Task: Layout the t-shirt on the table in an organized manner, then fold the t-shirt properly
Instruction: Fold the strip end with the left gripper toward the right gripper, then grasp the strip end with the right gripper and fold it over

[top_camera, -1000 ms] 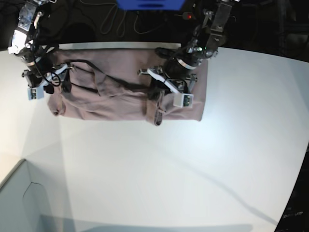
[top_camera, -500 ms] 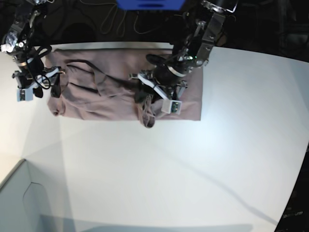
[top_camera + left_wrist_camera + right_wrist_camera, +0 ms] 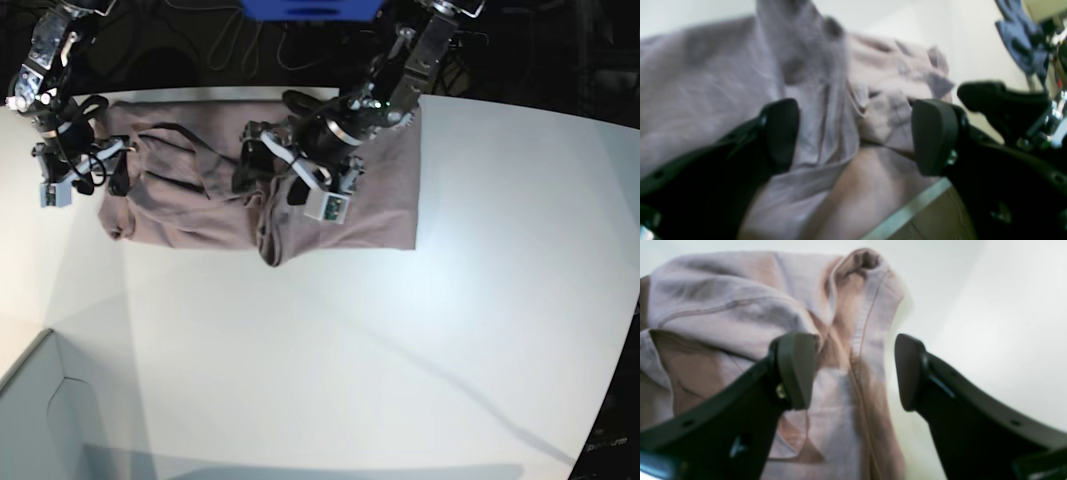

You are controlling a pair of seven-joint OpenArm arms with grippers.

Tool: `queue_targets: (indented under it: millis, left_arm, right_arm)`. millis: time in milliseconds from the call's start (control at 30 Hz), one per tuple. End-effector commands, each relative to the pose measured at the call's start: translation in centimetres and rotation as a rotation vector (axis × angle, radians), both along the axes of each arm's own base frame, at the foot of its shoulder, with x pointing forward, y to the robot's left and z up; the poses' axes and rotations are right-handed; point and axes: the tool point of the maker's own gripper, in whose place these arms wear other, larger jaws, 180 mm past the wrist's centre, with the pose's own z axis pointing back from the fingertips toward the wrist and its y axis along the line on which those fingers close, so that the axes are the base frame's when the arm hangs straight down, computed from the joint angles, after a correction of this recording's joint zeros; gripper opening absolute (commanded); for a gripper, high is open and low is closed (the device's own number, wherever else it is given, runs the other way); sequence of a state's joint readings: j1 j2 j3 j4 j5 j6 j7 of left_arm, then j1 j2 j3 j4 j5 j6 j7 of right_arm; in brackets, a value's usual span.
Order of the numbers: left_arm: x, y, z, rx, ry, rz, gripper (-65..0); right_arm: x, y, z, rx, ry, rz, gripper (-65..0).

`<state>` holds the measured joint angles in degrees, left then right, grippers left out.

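The dusty mauve t-shirt (image 3: 190,200) lies bunched in a rough rectangle at the far side of the white table (image 3: 350,350). A raised ridge of cloth runs down near its middle. My left gripper (image 3: 258,178) is over that ridge. In the left wrist view it (image 3: 857,136) is open, with wrinkled shirt cloth (image 3: 706,83) between and below the fingers. My right gripper (image 3: 112,170) is at the shirt's left end. In the right wrist view it (image 3: 853,373) is open, just above a hemmed fold of the shirt (image 3: 723,306).
A pale grey-blue box corner (image 3: 40,410) sits at the near left. A blue object (image 3: 310,8) and dark cables lie beyond the table's far edge. The table's curved edge (image 3: 610,420) runs down the right side.
My left gripper has moved left across the shirt, and the ridge of cloth has shifted left with it. My right gripper has moved slightly left and back.
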<state>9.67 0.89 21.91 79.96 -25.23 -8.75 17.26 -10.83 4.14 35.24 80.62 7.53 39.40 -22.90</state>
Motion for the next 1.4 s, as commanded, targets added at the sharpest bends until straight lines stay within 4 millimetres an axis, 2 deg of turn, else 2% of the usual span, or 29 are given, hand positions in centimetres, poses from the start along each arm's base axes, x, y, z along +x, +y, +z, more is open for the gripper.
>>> queue_targets:
  millis: [0,67,200,333,400,500,600,700,967,1067,1200,1300,1367]
  left_arm:
    - [0.0,-1.6,1.4,-0.045,-0.033,-0.022,-15.0]
    - [-0.5,-2.3,1.5,-0.047,-0.033,-0.048,-15.0]
    - [-0.5,-2.4,2.1,-0.052,-0.05,-0.059,-15.0]
    - [-0.1,-0.5,3.3,-0.028,-0.104,-0.06,-14.8]
    - [0.0,0.8,3.9,-0.024,-0.124,-0.049,-14.7]
    - [1.1,4.3,4.9,-0.055,-0.122,0.016,-14.7]
    - [2.4,8.5,5.1,-0.085,-0.097,0.1,-14.7]
    - [3.6,12.7,5.0,-0.085,-0.079,0.178,-14.7]
    - [4.3,23.2,5.1,-0.062,-0.075,0.446,-14.8]
    - [4.2,25.9,5.3,-0.043,-0.083,0.512,-14.9]
    - [4.2,28.0,5.6,-0.026,-0.096,0.562,-14.9]
    - [4.2,28.9,5.4,-0.016,-0.095,0.584,-14.9]
    - [3.9,29.2,4.6,-0.013,-0.072,0.594,-15.0]
  right_arm:
    - [0.9,-0.5,1.4,-0.011,-0.054,0.007,-26.7]
    - [1.0,-0.5,1.4,-0.012,-0.054,0.007,-26.7]
    - [1.4,-1.0,1.9,-0.026,-0.063,0.01,-26.7]
    - [1.5,-1.1,1.9,-0.026,-0.064,0.011,-26.7]
    - [2.4,-0.8,2.3,-0.022,-0.082,0.015,-26.7]
    - [2.8,-0.8,2.5,-0.02,-0.088,0.015,-26.7]
    - [3.2,-0.6,1.6,0.002,-0.052,0.012,-26.6]
    - [3.2,-0.5,-0.1,0.038,0.011,0.002,-26.6]
    - [1.9,-0.1,-2.4,0.077,0.077,-0.001,-26.6]
    - [1.3,0.1,-3.5,0.098,0.107,-0.007,-26.9]
    - [0.8,0.4,-4.3,0.116,0.131,-0.01,-28.8]
    - [1.0,1.1,-4.4,0.116,0.134,0.013,-37.1]
    - [1.2,2.1,-4.5,0.115,0.139,0.048,-45.8]
